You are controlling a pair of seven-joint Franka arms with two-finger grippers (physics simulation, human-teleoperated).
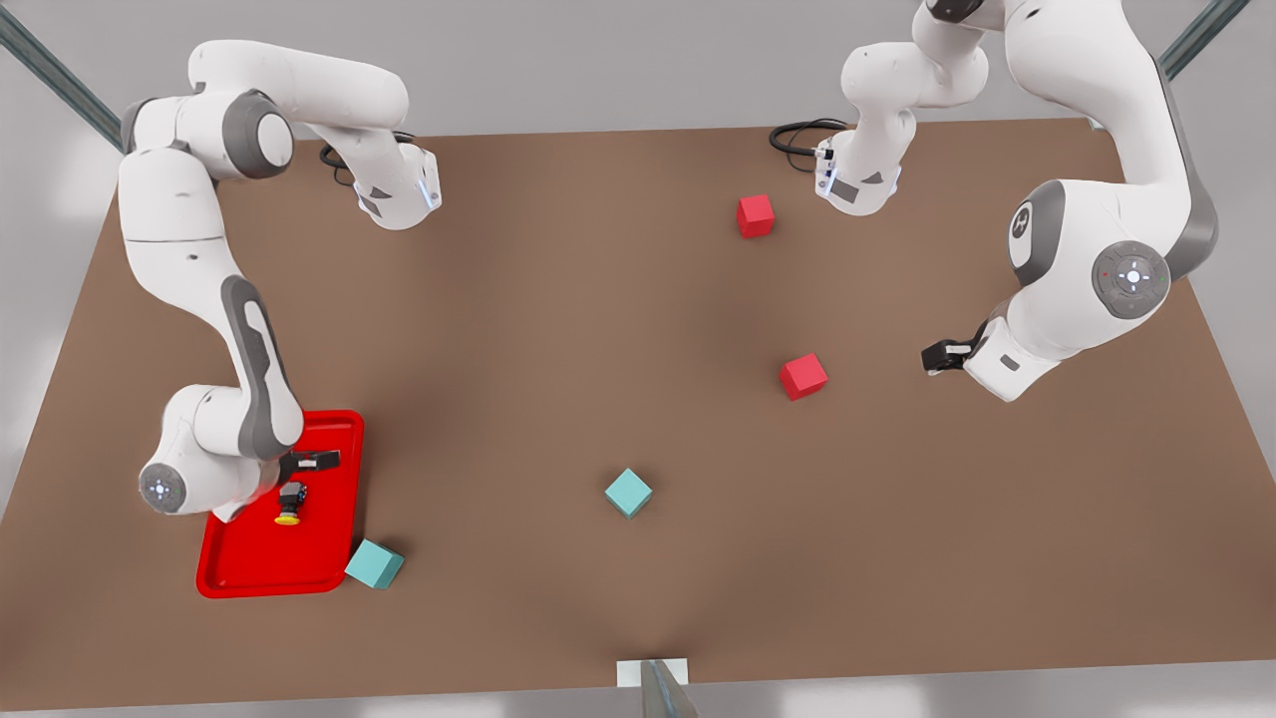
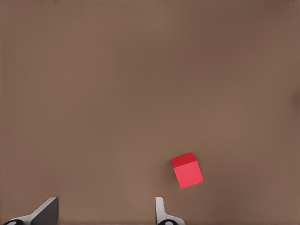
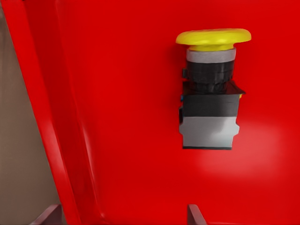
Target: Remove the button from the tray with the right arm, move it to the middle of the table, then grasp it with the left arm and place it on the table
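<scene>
Glossy red plastic-looking tray (image 3: 117,117), smooth yellow button (image 3: 212,89) cap, matt brown table (image 1: 598,329), matt cubes (image 1: 628,493)

A pale grey, softly lit floor (image 1: 598,70) surrounds the scene, marked with brighter blurred patches. Grey metal struts cross the upper corners (image 1: 55,75) (image 1: 1201,35), and a small white square plate (image 1: 653,673) sits at the near edge

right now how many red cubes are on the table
2: one red cube toward the far edge, the other red cube nearer mid-table, both on the front view's right. None seem hidden.
</scene>
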